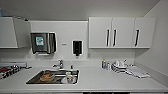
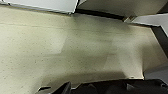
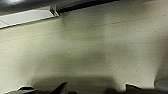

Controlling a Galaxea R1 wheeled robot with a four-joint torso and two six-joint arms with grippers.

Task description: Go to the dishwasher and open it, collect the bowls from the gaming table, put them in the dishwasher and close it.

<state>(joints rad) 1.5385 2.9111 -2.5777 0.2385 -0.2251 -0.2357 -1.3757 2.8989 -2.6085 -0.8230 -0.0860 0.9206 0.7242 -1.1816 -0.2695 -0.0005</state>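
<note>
Head view faces a kitchenette: white table (image 1: pixel 105 82) running full width, steel sink (image 1: pixel 33 79) sunk in left of centre. Sink holds a brownish round dish (image 1: pixel 47 77) on the left and a pale container (image 1: pixel 68 78) on the right. Chrome tap (image 1: pixel 60 64) just behind the sink. On the back wall, a steel paper towel dispenser (image 1: pixel 43 43) on the left and a small black soap dispenser (image 1: pixel 77 48) to its right. White wall cabinets with black handles (image 1: pixel 122 32) upper right; another white cabinet (image 1: pixel 12 32) upper left. Far right on the table: a small bottle (image 1: pixel 104 64), then stacked white crockery (image 1: pixel 120 65), then a folded white cloth (image 1: pixel 137 72). Dark items at the left edge (image 1: pixel 8 70), too blurred to identify.

Dishwasher, bowls and gaming table: can't locate any of them here.

Both wrist views look down on speckled beige floor (image 2: pixel 75 50); dark robot parts along the near edge. Left claw and right claw state: cannot tell.
</note>
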